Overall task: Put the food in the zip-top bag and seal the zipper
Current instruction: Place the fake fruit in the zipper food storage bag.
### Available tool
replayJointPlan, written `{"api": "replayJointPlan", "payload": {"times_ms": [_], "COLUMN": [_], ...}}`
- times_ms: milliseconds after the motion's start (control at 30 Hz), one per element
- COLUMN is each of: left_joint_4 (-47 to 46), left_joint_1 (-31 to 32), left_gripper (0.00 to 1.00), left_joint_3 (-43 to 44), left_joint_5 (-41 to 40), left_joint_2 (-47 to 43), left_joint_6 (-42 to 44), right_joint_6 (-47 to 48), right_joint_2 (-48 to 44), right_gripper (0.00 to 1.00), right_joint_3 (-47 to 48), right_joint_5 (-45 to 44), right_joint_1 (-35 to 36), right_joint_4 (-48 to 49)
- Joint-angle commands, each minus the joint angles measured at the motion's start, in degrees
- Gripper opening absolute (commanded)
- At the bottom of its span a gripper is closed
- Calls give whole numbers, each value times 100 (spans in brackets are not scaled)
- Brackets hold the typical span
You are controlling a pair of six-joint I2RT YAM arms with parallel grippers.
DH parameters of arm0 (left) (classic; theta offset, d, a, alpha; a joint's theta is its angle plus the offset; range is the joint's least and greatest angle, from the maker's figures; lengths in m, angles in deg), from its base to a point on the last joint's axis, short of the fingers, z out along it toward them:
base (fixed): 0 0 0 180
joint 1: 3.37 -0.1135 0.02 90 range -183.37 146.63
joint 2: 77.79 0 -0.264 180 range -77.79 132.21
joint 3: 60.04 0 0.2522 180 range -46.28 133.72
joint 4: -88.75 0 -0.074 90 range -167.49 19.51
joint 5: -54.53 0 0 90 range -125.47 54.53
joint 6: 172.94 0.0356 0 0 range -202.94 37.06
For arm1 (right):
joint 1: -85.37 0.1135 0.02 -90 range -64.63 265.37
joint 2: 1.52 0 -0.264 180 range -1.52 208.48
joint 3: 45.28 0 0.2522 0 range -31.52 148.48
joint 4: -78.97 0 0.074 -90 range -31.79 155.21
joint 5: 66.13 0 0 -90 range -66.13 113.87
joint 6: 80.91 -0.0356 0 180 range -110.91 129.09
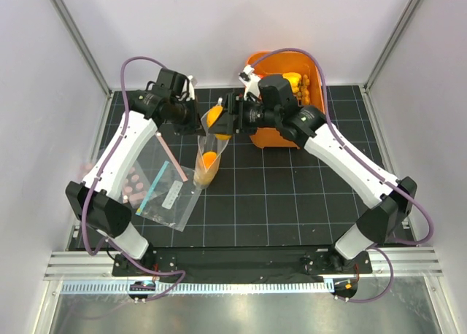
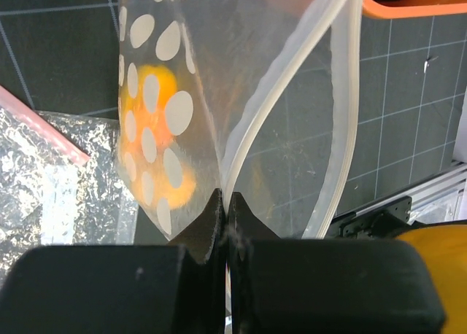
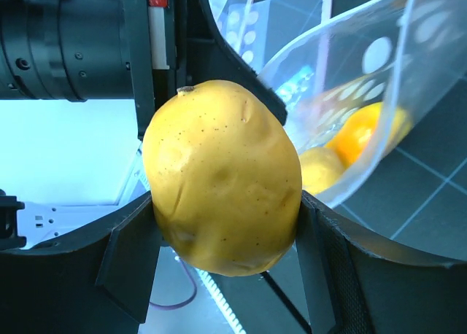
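Two mangoes (image 3: 363,132) inside zip-top bag (image 2: 219,49)

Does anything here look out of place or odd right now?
Nothing is spilled. One oddity: a pink strip lies askew on the mat beside the left arm, its end over a flat clear bag, apparently attached to nothing.

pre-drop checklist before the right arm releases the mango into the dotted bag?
1. Left gripper pinching the bag at its rim: ok.
2. Mouth open, zipper strips parted: ok.
3. Mango seated between both fingers of the right gripper: ok.
4. Mango centred over the mouth: cannot tell; the top view shows it right at the rim.
5. Room inside: ok; the fruits sit low in the bag.
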Motion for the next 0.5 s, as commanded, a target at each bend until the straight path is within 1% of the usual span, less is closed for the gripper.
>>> {"api": "replayJointPlan", "payload": {"times_ms": [0,67,233,300,333,367,467], "left_joint_4": [-260,-278,-401,-498,-489,-480,-436], "left_joint_1": [2,2,2,2,2,2,2], "left_gripper": [0,0,0,0,0,0,0], "left_joint_3": [279,253,104,95,121,164,244], "left_joint_5": [181,172,348,488,532,559,743], "left_joint_2": [-7,-33,-60,-7,28,63,160], "left_joint_6": [-82,-82,-56,-21,-20,-12,6], "right_joint_6": [-400,-427,-498,-454,-410,-297,-199], "right_joint_2": [178,283,793,934,1065,1127,1294], "right_gripper": [50,50,52,57,63,66,73], "right_joint_3": [10,71,317,509,580,660,994], "right_joint_5": [-16,-174,-165,-271,-315,-324,-438], "right_joint_1": [75,75,66,75,66,75,75], "right_joint_4": [202,63,-17,-245,-315,-412,-632]}}
